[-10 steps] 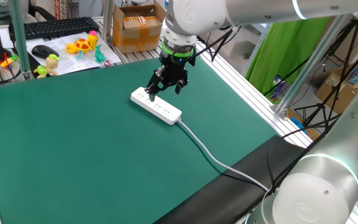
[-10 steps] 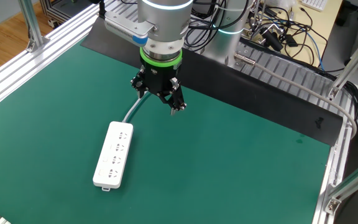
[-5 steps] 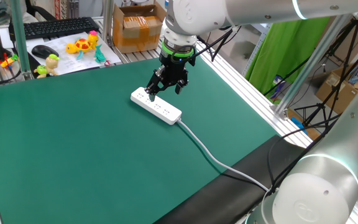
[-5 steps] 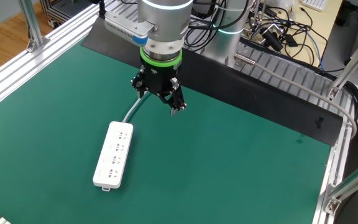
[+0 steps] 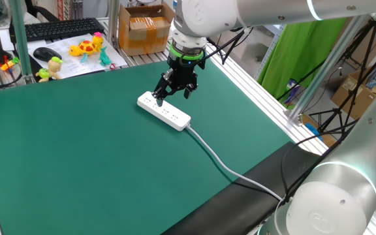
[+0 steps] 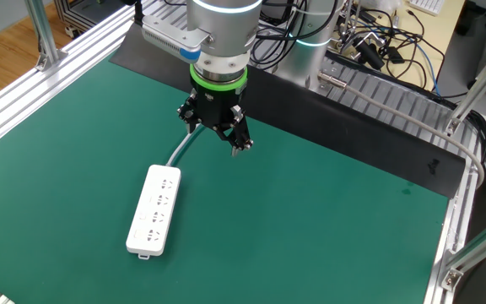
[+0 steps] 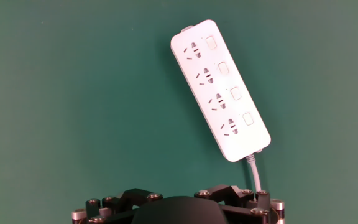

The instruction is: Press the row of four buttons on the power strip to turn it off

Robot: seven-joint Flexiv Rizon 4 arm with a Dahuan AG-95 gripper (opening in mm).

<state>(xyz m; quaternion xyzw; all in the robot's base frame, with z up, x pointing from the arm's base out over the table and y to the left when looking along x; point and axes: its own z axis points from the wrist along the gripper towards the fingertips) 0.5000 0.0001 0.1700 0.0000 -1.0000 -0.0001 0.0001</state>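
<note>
The tool (image 6: 217,137) hangs above the green tabletop (image 6: 327,228), and its two black fingers (image 6: 240,145) point down with a clear gap between them, so it is spread apart and holds nothing. A bright green ring sits on the wrist just above the tool, under the white arm (image 5: 194,19). In the other fixed view the tool is in the air near the cable end of the power strip (image 6: 153,209), not touching it. In one fixed view the tool (image 5: 175,90) seems to be over the far end of the power strip (image 5: 164,110), but this view cannot tell how high it is.

The power strip lies flat on the tabletop, well inside the green mat. In the hand view the power strip (image 7: 219,89) shows four groups of dark socket holes along one side and the four buttons (image 7: 230,78) in a row along the other side, one button beside each socket group. The pale grey cable (image 5: 227,168) leaves the near end of the strip and runs over the mat to the edge of the tabletop.

Beyond the mat, in one fixed view, there are a black keyboard (image 5: 64,28), a black mouse (image 5: 46,53), some small coloured toys (image 5: 89,47) and a cardboard box (image 5: 143,27).
</note>
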